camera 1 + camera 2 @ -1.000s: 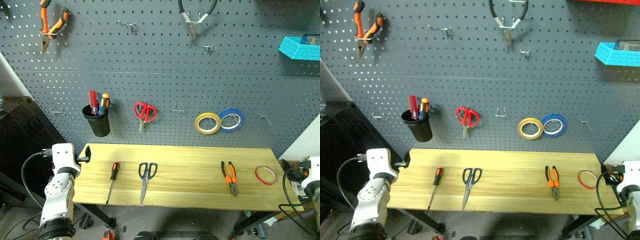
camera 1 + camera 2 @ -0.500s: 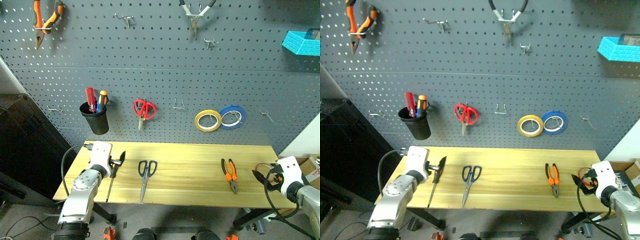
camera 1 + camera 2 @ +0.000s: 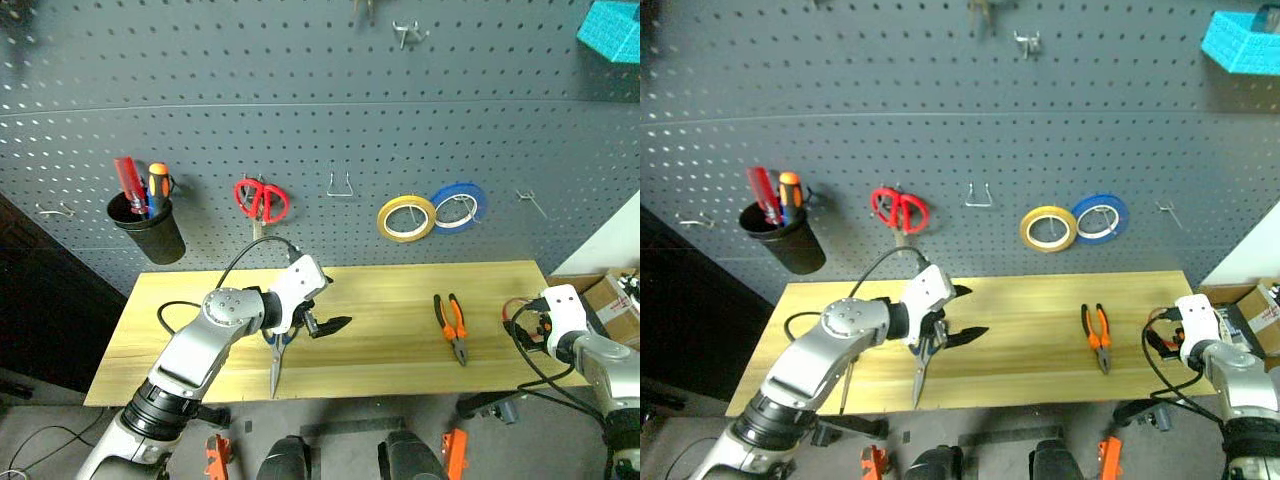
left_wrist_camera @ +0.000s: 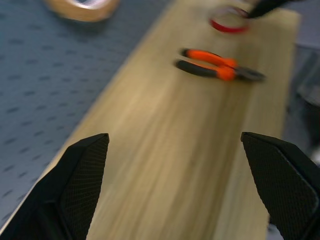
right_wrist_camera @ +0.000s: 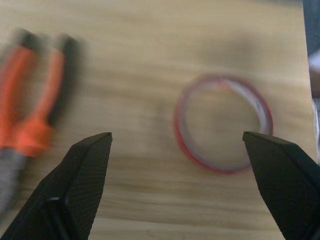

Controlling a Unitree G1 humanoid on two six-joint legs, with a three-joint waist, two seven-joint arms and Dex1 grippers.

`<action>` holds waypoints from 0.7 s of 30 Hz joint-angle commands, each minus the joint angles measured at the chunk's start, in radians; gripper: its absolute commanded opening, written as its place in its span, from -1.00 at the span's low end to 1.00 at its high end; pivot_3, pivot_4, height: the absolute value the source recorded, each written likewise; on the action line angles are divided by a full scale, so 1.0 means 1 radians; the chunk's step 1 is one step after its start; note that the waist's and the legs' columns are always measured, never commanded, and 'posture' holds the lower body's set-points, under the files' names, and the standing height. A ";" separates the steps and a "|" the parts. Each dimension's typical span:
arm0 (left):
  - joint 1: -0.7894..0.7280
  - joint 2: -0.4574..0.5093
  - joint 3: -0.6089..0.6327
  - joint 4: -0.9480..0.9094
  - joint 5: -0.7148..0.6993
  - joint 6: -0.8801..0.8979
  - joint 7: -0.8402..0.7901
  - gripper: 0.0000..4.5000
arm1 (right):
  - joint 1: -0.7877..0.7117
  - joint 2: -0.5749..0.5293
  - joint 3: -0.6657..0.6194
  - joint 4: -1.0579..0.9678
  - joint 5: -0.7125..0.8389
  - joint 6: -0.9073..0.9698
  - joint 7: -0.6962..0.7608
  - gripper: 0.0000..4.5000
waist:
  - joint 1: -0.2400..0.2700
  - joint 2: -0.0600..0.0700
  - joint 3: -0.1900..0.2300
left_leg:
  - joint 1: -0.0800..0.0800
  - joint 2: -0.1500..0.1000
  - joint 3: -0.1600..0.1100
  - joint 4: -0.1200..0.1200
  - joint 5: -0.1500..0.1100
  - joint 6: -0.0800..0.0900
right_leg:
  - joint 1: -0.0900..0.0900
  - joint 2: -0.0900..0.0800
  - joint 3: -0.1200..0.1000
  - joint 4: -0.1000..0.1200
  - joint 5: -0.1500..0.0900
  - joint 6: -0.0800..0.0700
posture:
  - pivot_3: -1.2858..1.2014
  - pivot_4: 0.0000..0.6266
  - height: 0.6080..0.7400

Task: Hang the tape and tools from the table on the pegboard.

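Note:
On the pale wood table point(image 3: 400, 295) my left gripper point(image 3: 330, 303) hovers open just above the handles of the dark scissors, whose blades point(image 3: 273, 375) stick out below it. My left forearm covers most of the screwdriver. The orange-and-black pliers point(image 3: 450, 325) lie right of centre. The thin red tape point(image 5: 215, 167) lies flat at the table's right end, with my right gripper point(image 5: 176, 135) open above it and nothing between its fingers. The grey pegboard point(image 3: 300, 120) rises behind the table.
On the board hang a black cup of tools point(image 3: 150, 230), red scissors point(image 3: 260, 200), a yellow roll point(image 3: 405, 217) and a blue roll point(image 3: 458, 205). Bare hooks point(image 3: 340, 185) sit between them. A turquoise bin point(image 3: 610, 25) is at the top right.
My left gripper swung right from the table's left end, past the screwdriver, to above the scissors. My right gripper moved inward over the red tape. The camera tilted down.

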 commanded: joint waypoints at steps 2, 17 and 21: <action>-0.044 -0.003 -0.022 -0.076 -0.027 0.025 -0.042 0.99 | -0.115 -0.016 0.025 0.142 -0.037 -0.057 0.017 1.00 | -0.001 -0.002 0.018 | -0.001 0.000 0.001 0.000 -0.001 0.002 | -0.001 0.000 0.001 0.000 0.000 0.000 | -0.04 -0.29 1.00; -0.029 0.021 -0.013 -0.147 -0.057 0.071 -0.061 1.00 | -0.423 -0.023 0.191 0.701 -0.205 -0.250 0.104 0.43 | 0.006 -0.013 0.074 | -0.002 0.000 0.002 0.001 -0.001 0.002 | -0.003 -0.001 0.001 0.000 0.001 0.001 | 0.01 -0.11 1.00; -0.021 0.028 -0.012 -0.163 -0.061 0.079 -0.059 1.00 | -0.423 -0.020 0.230 0.732 -0.236 -0.240 0.151 -0.19 | 0.009 -0.015 0.076 | -0.002 0.000 0.002 0.001 -0.001 0.002 | -0.002 -0.002 0.000 0.000 0.001 0.001 | 0.02 -0.10 1.00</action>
